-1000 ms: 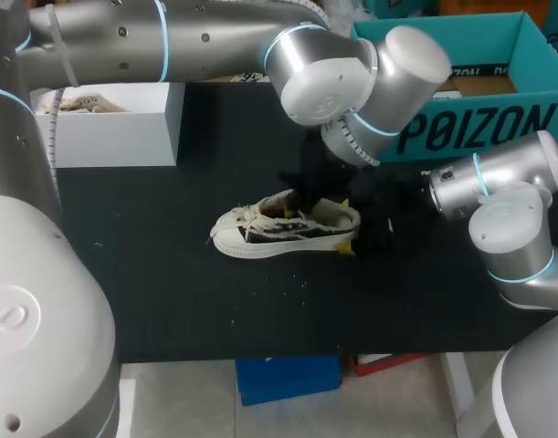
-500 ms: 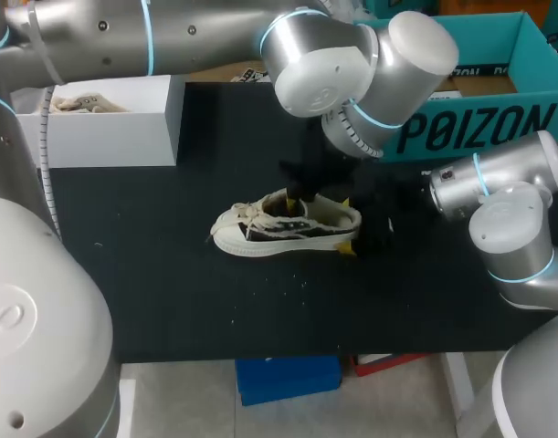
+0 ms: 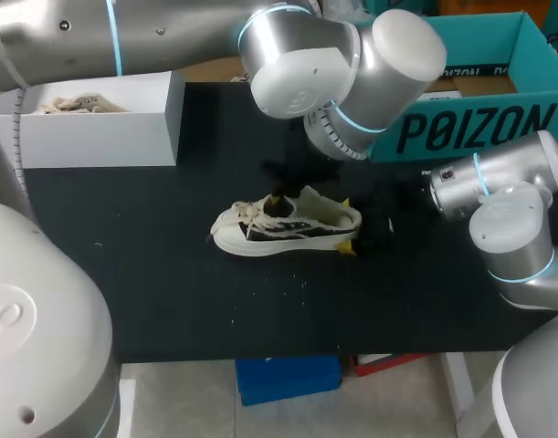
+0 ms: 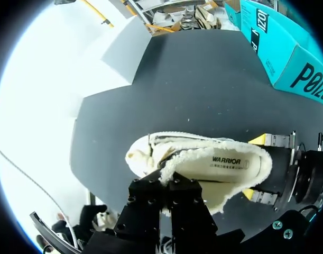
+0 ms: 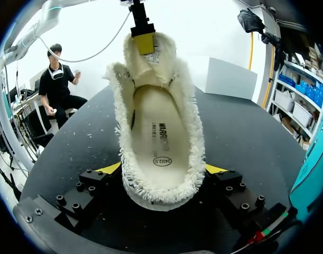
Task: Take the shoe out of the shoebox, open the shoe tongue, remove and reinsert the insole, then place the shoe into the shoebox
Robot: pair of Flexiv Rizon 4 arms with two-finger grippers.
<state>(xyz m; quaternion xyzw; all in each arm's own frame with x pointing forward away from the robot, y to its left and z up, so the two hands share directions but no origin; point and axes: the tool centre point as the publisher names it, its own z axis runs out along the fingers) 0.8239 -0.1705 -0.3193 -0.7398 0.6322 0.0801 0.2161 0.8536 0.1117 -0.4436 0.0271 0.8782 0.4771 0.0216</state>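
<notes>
Overhead; two seemingly opposed shoe [image 3: 288,230] closeups

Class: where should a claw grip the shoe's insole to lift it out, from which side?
Pinch the insole at its rear end, from above. The shoe stands upright, opening up, with the insole flat inside. The left claw holds the tongue forward and the right claw clamps the heel from outside, so probably only the top is free.
</notes>
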